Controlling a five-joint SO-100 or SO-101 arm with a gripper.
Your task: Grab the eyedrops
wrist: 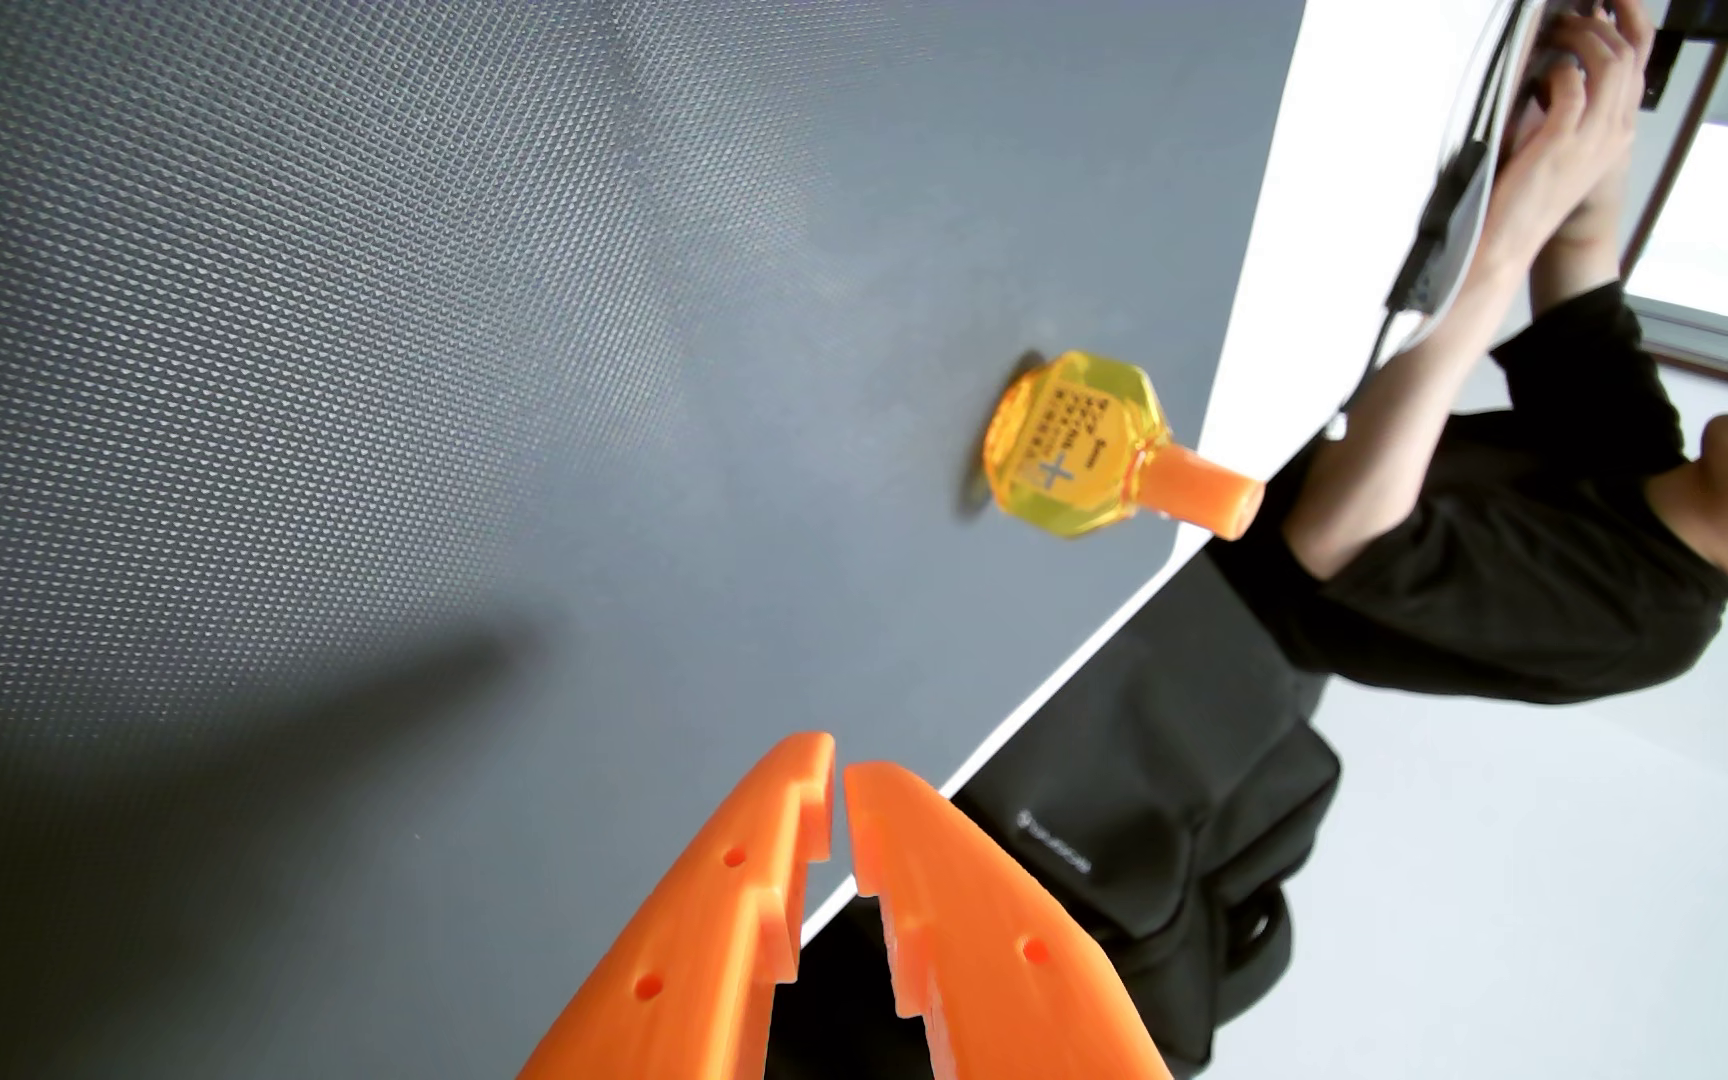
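The eyedrops bottle (1073,447) is a clear yellow faceted bottle with an orange cap (1203,493), standing on the dark grey textured mat (424,363) near the mat's edge, right of centre in the wrist view. My gripper (839,774) has orange fingers (725,903) that enter from the bottom edge. Its tips almost touch, with a thin slit between them and nothing held. The bottle lies well beyond the fingertips, up and to the right.
The white table edge (1275,260) borders the mat close behind the bottle. A person in a black shirt (1525,540) sits past that edge, hands raised at a device. A black bag (1151,831) stands below the table edge.
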